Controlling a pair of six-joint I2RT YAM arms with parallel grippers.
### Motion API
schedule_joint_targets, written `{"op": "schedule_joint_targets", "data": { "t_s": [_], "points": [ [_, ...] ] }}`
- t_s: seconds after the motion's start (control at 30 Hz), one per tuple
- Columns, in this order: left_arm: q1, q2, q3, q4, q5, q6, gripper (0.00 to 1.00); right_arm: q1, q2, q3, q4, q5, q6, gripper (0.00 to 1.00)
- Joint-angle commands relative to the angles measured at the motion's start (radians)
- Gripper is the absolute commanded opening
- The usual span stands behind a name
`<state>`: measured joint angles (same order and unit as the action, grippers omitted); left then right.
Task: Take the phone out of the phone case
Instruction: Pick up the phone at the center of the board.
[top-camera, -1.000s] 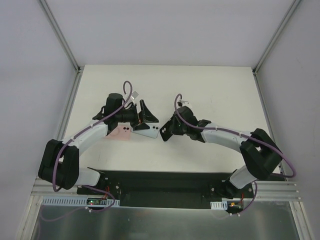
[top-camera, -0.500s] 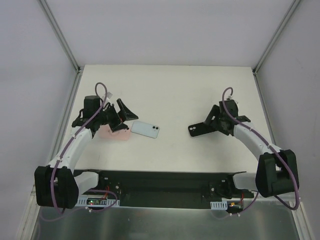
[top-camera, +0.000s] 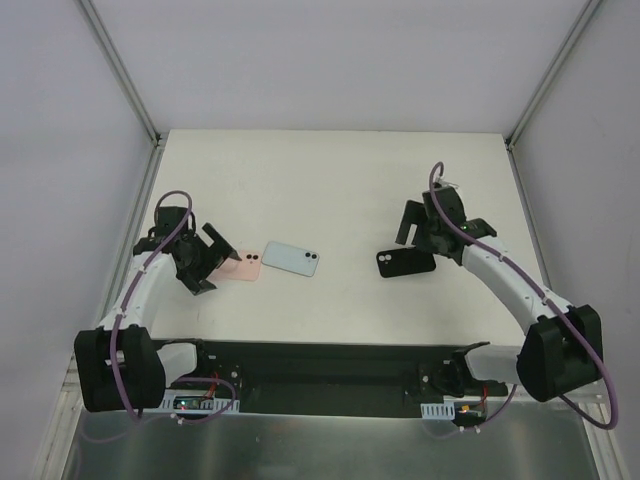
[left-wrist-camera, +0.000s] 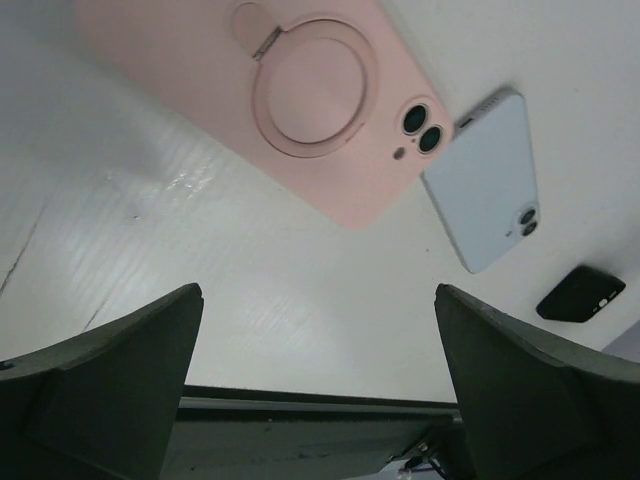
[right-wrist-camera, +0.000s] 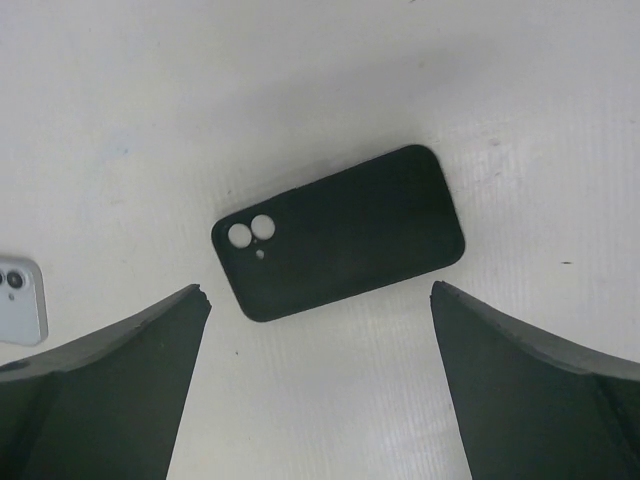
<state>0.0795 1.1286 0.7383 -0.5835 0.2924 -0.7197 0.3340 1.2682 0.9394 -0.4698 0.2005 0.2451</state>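
A light blue phone (top-camera: 291, 259) lies bare and camera side up on the white table, also seen in the left wrist view (left-wrist-camera: 490, 185) and at the edge of the right wrist view (right-wrist-camera: 18, 300). The empty black phone case (top-camera: 405, 263) lies flat to its right (right-wrist-camera: 340, 232), the table showing through its camera holes. My right gripper (top-camera: 420, 238) hovers open just behind the case (right-wrist-camera: 320, 290), holding nothing. My left gripper (top-camera: 212, 262) stands open at the left (left-wrist-camera: 317, 292), apart from the phone.
A pink case with a ring holder (top-camera: 243, 265) lies just left of the blue phone, close to my left gripper (left-wrist-camera: 320, 100). The black case also shows far off in the left wrist view (left-wrist-camera: 580, 293). Walls close in the table (top-camera: 330, 180) on both sides.
My right gripper has opened and let go of the black case, which now lies on the table. My left arm drew back to the left, partly covering the pink case.
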Motion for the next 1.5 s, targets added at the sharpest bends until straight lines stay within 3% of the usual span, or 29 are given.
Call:
{"op": "schedule_joint_targets", "data": {
  "t_s": [0.0,0.3,0.47,0.9,1.47],
  "points": [
    [0.003,0.052,0.029,-0.114,-0.122,-0.096,0.99,0.086,0.042,0.032,-0.023,-0.007,-0.018,0.97],
    [0.003,0.393,0.309,-0.229,-0.234,-0.21,0.99,0.172,0.054,0.026,-0.016,-0.009,0.003,0.97],
    [-0.012,0.496,0.365,-0.242,-0.268,-0.253,0.99,0.175,0.001,-0.007,-0.029,0.004,0.002,0.97],
    [-0.076,0.599,0.418,-0.286,-0.34,-0.38,0.99,0.174,-0.069,-0.074,-0.035,0.0,0.01,0.97],
    [-0.129,0.654,0.357,-0.245,-0.378,-0.503,0.99,0.174,-0.132,-0.108,-0.066,0.013,-0.003,0.97]
  ]
}}
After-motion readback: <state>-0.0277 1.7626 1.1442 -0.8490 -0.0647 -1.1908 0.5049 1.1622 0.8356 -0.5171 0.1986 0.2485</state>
